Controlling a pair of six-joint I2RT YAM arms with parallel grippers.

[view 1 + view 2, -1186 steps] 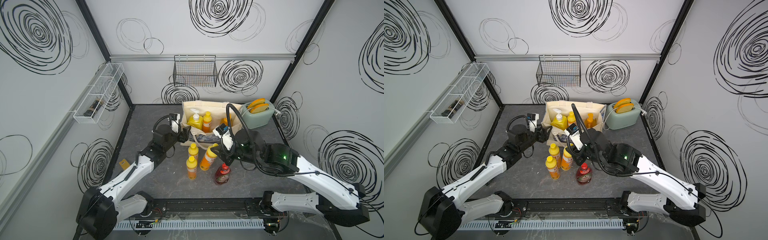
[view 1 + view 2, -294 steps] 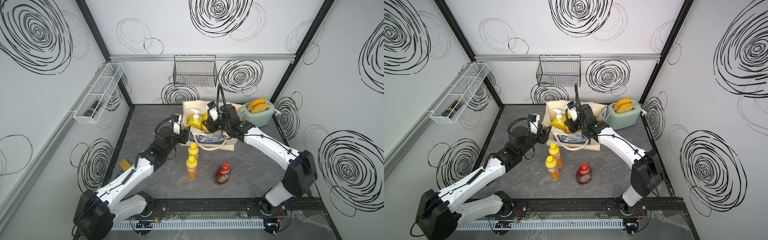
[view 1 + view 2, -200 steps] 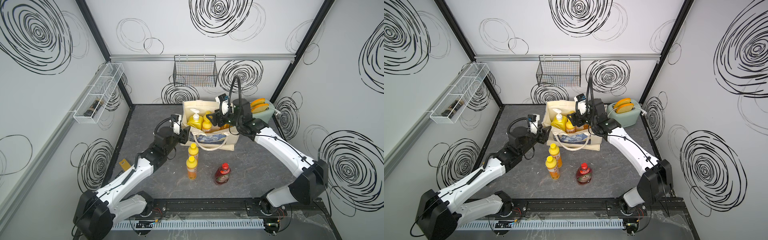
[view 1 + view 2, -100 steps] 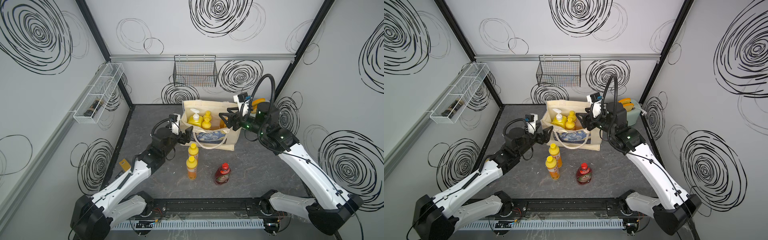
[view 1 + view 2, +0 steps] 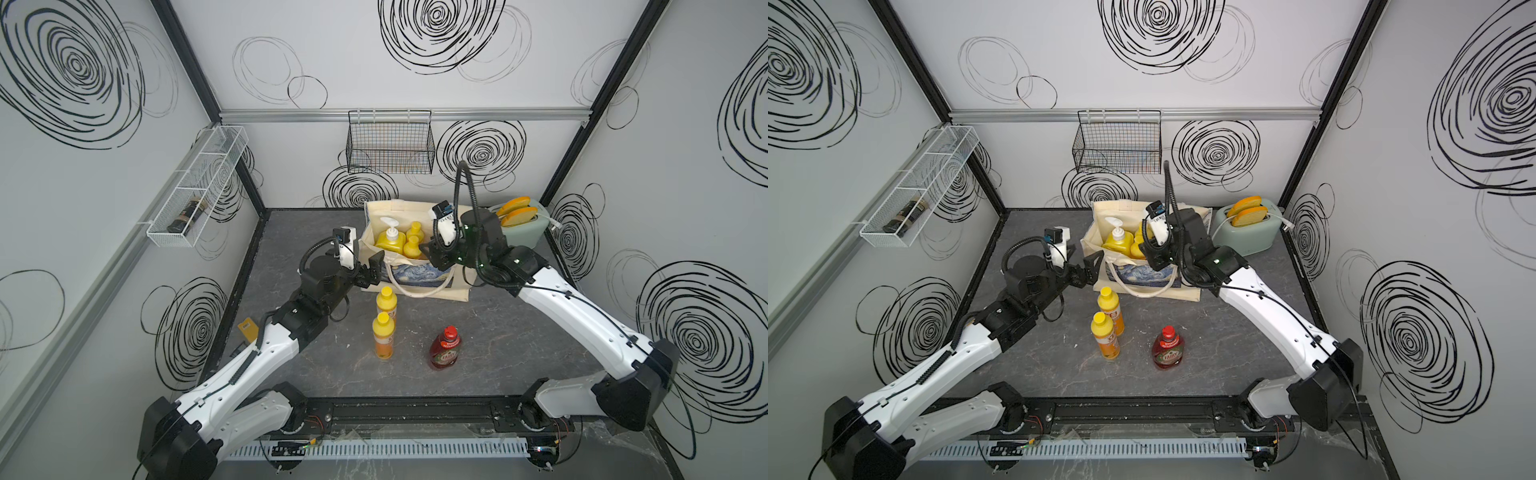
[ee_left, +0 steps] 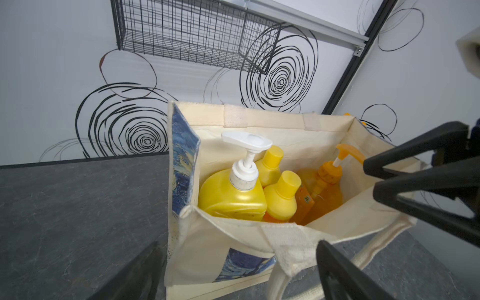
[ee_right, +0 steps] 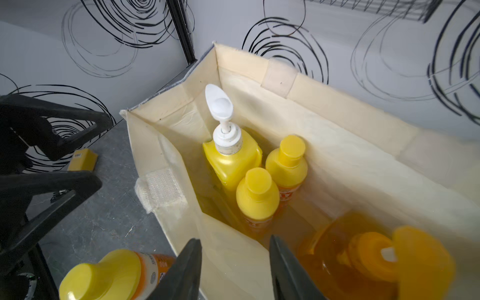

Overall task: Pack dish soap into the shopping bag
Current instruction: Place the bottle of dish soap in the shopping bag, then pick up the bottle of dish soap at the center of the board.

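Note:
The cream shopping bag stands open at the back of the table. Inside it are the yellow white-pump bottle, two small yellow bottles and the orange pump bottle. On the table in front stand two more small yellow bottles and the red Fairy bottle. My left gripper is open wide at the bag's front left corner, holding nothing. My right gripper hangs over the front rim with jaws apart, one finger outside the wall and one inside.
A mint toaster stands right of the bag. A black wire basket hangs on the back wall. A white wire shelf is on the left wall. A small yellow block lies by my left arm.
The left gripper has opened wide. The right gripper has come back down to the bag's front rim with its jaws narrowing. A second small yellow bottle, earlier on the table, is in the bag.

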